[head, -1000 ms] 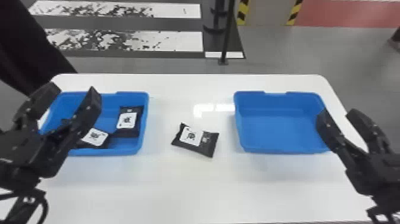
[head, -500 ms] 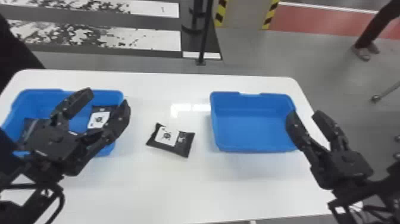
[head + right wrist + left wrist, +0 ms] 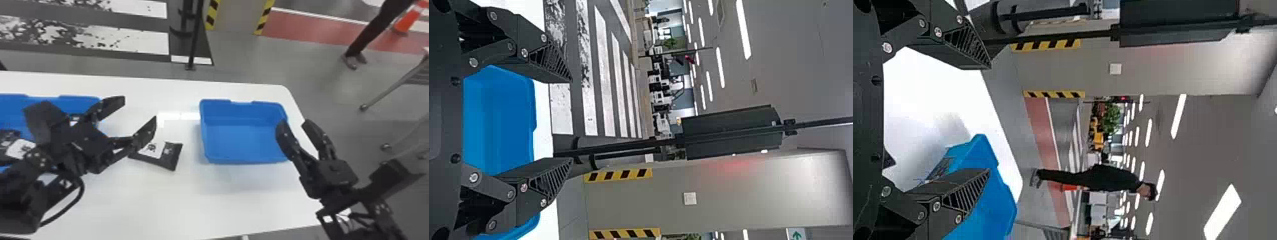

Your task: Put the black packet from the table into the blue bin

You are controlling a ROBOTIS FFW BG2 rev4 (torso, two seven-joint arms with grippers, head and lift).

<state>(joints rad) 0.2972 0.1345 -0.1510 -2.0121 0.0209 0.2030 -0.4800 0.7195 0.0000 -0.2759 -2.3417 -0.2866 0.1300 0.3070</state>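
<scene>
Across the desk (image 3: 191, 204), my left gripper (image 3: 139, 110) is swinging wide-fingered from the left bin (image 3: 76, 98) toward the black packet (image 3: 173, 156) lying between there and the right bin (image 3: 245, 159), so a pick is seemingly nearing, while my right gripper (image 3: 293, 122) is hanging spread by the right edge.

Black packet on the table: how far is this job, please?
Nothing looks done: the black packet lies on the table between the left blue bin and right blue bin. Nothing is in hand: left tool and right tool are open. What is left: grasping, lifting and binning it.
</scene>
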